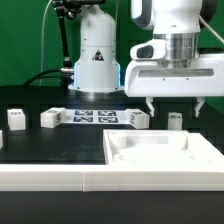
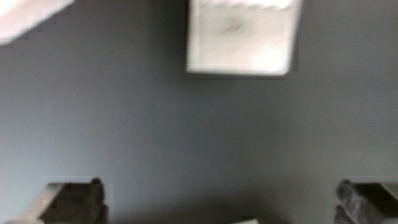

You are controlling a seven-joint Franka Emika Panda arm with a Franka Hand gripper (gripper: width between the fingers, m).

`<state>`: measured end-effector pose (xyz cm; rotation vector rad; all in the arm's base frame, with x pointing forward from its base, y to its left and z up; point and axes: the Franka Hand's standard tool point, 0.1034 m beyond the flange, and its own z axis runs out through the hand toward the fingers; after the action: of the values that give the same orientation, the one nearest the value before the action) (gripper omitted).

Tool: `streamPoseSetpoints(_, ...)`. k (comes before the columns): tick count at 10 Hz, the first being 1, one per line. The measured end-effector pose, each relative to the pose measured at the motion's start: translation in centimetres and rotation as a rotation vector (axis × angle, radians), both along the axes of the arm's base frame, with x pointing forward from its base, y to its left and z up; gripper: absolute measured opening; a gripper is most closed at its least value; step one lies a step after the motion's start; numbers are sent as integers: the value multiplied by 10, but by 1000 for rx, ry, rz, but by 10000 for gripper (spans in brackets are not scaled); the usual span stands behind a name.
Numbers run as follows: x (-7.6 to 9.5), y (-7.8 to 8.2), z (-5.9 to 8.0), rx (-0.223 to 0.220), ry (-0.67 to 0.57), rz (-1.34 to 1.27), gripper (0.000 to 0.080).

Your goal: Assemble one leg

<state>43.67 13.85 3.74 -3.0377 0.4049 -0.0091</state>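
Several small white legs stand on the black table in the exterior view: one (image 1: 176, 121) right by my gripper, one (image 1: 138, 119) beside it, and two toward the exterior view's left (image 1: 50, 117) (image 1: 15, 119). My gripper (image 1: 175, 105) hangs open and empty close to the nearest leg, without touching it. In the wrist view a blurred white leg (image 2: 240, 35) lies ahead of the open gripper (image 2: 221, 205), clear of both dark fingertips (image 2: 71, 200). The large white panel (image 1: 200, 150) lies in front of the gripper.
The marker board (image 1: 95, 116) lies flat between the legs. The robot's white base (image 1: 97, 55) stands behind it. A low white wall (image 1: 50, 175) runs along the front. A white corner (image 2: 27, 20) shows at the wrist view's edge.
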Motion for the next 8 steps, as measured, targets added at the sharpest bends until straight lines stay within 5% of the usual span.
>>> streamPoseSetpoints(5,-4,9,0,3,17,19,649)
streamPoseSetpoints(8,-10,7,1,10,180,58,649)
